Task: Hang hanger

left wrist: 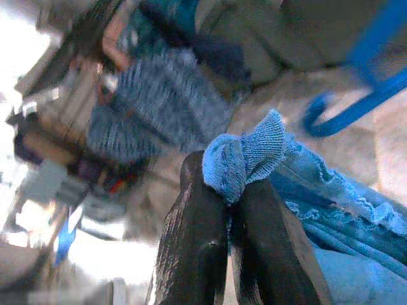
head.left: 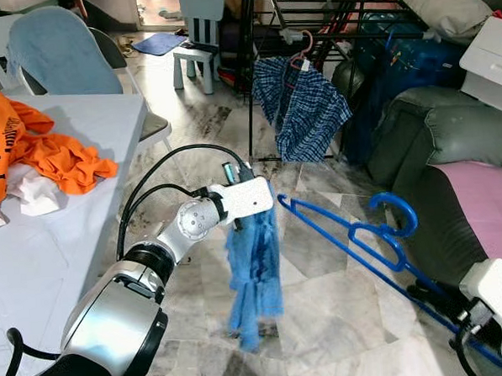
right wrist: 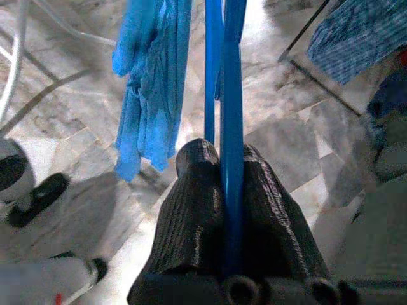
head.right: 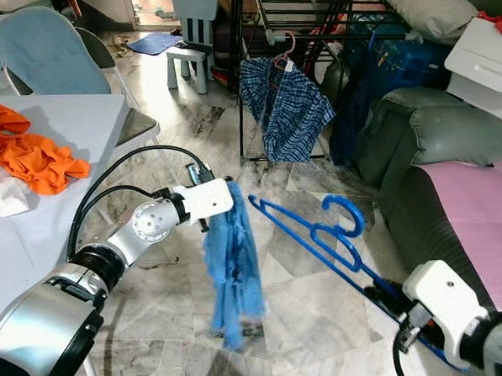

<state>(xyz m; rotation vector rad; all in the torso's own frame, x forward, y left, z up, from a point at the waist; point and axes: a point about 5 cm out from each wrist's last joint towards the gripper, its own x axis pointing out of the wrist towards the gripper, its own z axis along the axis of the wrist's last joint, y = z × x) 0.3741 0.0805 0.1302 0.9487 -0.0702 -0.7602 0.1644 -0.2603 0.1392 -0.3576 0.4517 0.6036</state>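
The left gripper [left wrist: 230, 190] is held out over a marble-patterned tile floor [head.left: 324, 302], its two ribbed black fingers [left wrist: 194, 241] pinched together on a bunched corner of a blue cloth [head.left: 254, 276]. The cloth is soft and knit-textured, with a frayed edge, and hangs straight down in loose folds, clear of the floor.

The right gripper [right wrist: 224, 159] is clamped on one end of a blue plastic hanger [head.left: 354, 233], the thin bars running between its two fingers. The hanger is in the air, low on the robot's right, stretching toward the cloth with its curved hook pointing up; its far tip is just beside the cloth.

Farther back stands a dark metal drying rack [head.left: 309, 8] with a blue checked garment [head.left: 302, 109] hung on it. A grey leather sofa [head.left: 433, 136] sits to the right. On the left, a crumpled orange garment [head.left: 39, 153] lies on a pale table [head.left: 87, 121].
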